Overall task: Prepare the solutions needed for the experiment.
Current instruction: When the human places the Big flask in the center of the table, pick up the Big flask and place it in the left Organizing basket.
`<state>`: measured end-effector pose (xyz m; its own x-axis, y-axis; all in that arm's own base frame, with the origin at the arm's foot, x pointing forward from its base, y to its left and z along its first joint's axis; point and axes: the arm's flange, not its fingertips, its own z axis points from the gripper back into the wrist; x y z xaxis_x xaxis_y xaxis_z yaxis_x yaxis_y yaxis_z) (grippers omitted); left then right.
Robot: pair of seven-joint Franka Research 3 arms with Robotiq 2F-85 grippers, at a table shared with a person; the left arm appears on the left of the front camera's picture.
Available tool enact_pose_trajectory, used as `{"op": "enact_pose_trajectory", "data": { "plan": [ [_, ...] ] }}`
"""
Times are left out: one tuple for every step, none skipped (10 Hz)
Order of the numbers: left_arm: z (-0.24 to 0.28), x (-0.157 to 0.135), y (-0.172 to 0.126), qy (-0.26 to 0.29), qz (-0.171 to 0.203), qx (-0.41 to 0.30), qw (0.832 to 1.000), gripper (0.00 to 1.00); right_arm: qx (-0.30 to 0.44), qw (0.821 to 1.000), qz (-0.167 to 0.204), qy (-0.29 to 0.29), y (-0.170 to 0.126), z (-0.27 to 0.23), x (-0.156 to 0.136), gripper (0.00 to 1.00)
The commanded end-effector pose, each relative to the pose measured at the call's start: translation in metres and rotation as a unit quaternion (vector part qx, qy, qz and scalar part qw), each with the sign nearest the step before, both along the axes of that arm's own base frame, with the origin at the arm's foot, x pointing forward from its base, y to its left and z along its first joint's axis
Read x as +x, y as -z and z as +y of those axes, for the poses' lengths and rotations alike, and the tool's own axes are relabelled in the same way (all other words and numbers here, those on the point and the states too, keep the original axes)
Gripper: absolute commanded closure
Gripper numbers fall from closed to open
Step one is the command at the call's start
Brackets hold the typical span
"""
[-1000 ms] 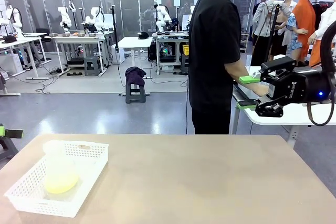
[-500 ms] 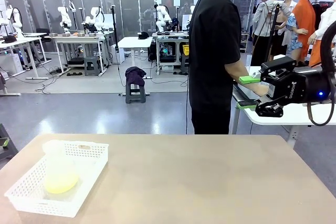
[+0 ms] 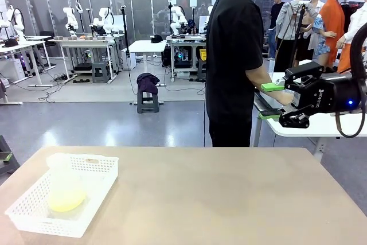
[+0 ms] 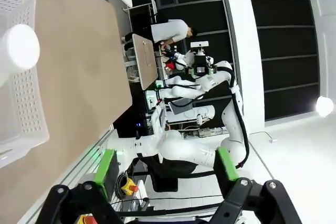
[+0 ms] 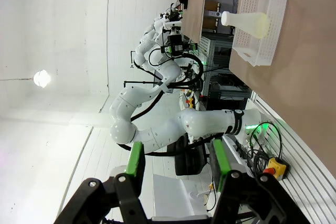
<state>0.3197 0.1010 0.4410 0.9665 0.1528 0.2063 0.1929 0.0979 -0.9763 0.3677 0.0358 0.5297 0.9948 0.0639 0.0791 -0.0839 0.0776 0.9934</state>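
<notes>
A frosted conical flask (image 3: pixel 63 185) holding a shallow layer of pale yellow-green solution (image 3: pixel 66 199) stands inside a white perforated basket (image 3: pixel 86 162) at the table's near left. The left wrist view looks past the flask's round top (image 4: pixel 20 45) and the basket (image 4: pixel 23 114); my left gripper (image 4: pixel 165 166) is open and holds nothing. The right wrist view has the flask (image 5: pixel 247 20) in its basket (image 5: pixel 265 35) far off. My right gripper (image 3: pixel 274 102) hangs high at the right, off the table's far right corner. It (image 5: pixel 177 165) is open and holds nothing.
A person in a black shirt (image 3: pixel 232 55) stands at the far side, turned toward a white side table (image 3: pixel 321 124) at the right, hands close behind my right gripper. The tan tabletop (image 3: pixel 218 199) stretches bare from the basket to the right edge.
The green pad of my left gripper at the front view's left edge has dropped and slid almost out of the picture. The right arm, flask and basket have not moved.
</notes>
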Motion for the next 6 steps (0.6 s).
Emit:
{"op": "enact_pose_trajectory", "data": {
  "plan": [
    [0.0045, -0.0012, 0.0002, 0.002, -0.012, -0.007, 1.0, 0.07, 0.002, 1.0, -0.002, -0.002, -0.0007, -0.0004, -0.0002, 0.37],
    [0.0045, -0.0012, 0.0002, 0.002, -0.012, -0.007, 1.0, 0.07, 0.002, 1.0, -0.002, -0.002, -0.0007, -0.0004, -0.0002, 0.37],
    [0.0045, -0.0012, 0.0002, 0.002, -0.012, -0.007, 1.0, 0.07, 0.002, 1.0, -0.002, -0.002, -0.0007, -0.0004, -0.0002, 0.37],
    [0.0045, -0.0012, 0.0002, 0.002, -0.012, -0.007, 1.0, 0.07, 0.002, 1.0, -0.002, -0.002, -0.0007, -0.0004, -0.0002, 0.37],
    [0.0045, -0.0012, 0.0002, 0.002, -0.012, -0.007, 1.0, 0.07, 0.002, 1.0, -0.002, -0.002, -0.0007, -0.0004, -0.0002, 0.37],
    [0.0045, -0.0012, 0.0002, 0.002, -0.012, -0.007, 1.0, 0.07, 0.002, 1.0, -0.002, -0.002, -0.0007, -0.0004, -0.0002, 0.37]
  ]
}}
